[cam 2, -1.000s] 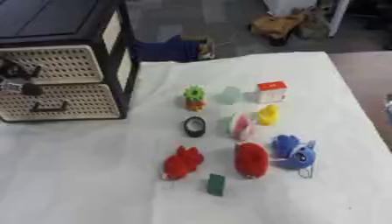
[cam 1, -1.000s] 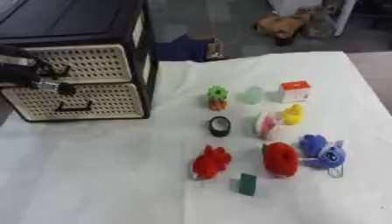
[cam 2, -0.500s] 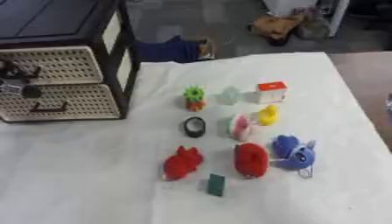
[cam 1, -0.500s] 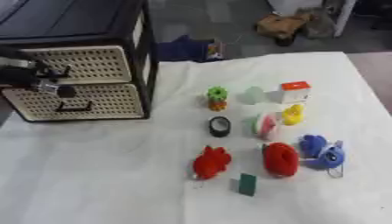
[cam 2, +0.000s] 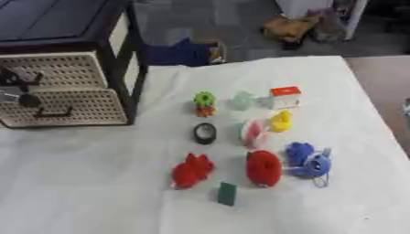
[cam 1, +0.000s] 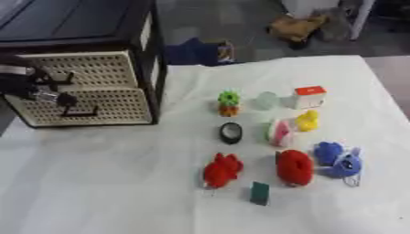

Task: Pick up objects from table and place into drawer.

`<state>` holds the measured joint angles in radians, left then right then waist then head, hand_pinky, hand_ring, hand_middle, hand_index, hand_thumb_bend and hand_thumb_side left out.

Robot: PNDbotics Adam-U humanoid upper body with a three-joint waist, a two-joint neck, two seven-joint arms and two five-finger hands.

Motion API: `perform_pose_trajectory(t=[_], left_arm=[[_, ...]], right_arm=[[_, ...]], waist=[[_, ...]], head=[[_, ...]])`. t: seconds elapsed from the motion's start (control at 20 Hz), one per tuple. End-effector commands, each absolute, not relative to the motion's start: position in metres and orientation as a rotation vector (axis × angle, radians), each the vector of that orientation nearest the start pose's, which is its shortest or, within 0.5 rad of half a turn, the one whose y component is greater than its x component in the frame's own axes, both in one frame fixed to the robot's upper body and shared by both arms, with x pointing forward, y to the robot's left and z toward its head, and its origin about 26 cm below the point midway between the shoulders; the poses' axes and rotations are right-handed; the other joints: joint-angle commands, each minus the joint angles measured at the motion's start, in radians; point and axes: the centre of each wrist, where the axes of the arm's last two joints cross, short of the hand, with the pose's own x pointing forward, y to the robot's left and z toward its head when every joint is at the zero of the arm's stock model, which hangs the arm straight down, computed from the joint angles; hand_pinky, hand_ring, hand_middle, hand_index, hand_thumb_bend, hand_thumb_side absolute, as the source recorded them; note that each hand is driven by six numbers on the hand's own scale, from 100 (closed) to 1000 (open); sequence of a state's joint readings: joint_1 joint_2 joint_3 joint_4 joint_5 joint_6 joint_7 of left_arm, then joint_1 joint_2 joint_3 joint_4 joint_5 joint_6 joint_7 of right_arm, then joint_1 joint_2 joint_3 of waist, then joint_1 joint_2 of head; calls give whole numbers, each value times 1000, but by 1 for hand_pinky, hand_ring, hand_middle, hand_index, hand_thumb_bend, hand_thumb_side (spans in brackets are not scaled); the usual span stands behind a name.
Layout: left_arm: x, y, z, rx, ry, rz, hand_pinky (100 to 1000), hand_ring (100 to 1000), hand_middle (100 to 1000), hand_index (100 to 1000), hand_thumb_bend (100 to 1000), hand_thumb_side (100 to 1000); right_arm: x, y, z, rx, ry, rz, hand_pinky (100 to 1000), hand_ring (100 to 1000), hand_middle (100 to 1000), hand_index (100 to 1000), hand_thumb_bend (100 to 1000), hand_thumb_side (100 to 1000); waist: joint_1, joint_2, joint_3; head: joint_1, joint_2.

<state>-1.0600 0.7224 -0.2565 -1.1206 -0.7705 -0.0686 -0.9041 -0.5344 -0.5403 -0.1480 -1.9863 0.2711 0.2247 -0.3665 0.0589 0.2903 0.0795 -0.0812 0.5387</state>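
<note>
A black cabinet [cam 1: 96, 27] stands at the table's left with two beige perforated drawers, both closed. My left hand [cam 1: 36, 87] is at the front of the upper drawer [cam 1: 88, 68], fingers curled at its dark handle. The lower drawer [cam 1: 104, 107] has a free handle. On the white cloth lie a green and orange toy [cam 1: 229, 103], a pale cup [cam 1: 266, 99], a white and red cube [cam 1: 309, 96], a yellow duck [cam 1: 307, 120], a pink and white piece [cam 1: 278, 132], a black ring [cam 1: 230, 132], a red toy [cam 1: 222, 170], a red rounded toy [cam 1: 294, 167], a blue toy [cam 1: 338, 159] and a dark green block [cam 1: 259, 193].
The white cloth [cam 1: 104, 183] covers the table, with bare cloth in front of the cabinet. Beyond the far edge, a blue thing [cam 1: 196, 51] and a brown thing [cam 1: 298, 28] sit on the floor. The table's right edge runs close to the blue toy.
My left hand has barely shifted at the upper drawer front. The drawers and the toys have not moved.
</note>
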Motion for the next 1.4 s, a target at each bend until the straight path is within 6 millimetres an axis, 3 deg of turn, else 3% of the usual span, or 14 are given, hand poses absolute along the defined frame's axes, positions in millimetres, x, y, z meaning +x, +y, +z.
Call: perform_pose_trajectory(t=[0.05, 1.4], left_arm=[[439, 329, 339, 926, -993, -1648, 100, 100, 100, 849, 768, 1000], [399, 331, 332, 950, -1011, -1700, 100, 100, 100, 842, 745, 1000]], right_arm=[[298, -304, 313, -1029, -2394, 32, 622, 731, 702, 859, 100, 1000], [298, -305, 312, -1039, -2396, 13, 623, 732, 702, 859, 100, 1000]], waist=[[-4, -25, 4], [-11, -30, 16]], head=[[-2, -6], [-7, -3]])
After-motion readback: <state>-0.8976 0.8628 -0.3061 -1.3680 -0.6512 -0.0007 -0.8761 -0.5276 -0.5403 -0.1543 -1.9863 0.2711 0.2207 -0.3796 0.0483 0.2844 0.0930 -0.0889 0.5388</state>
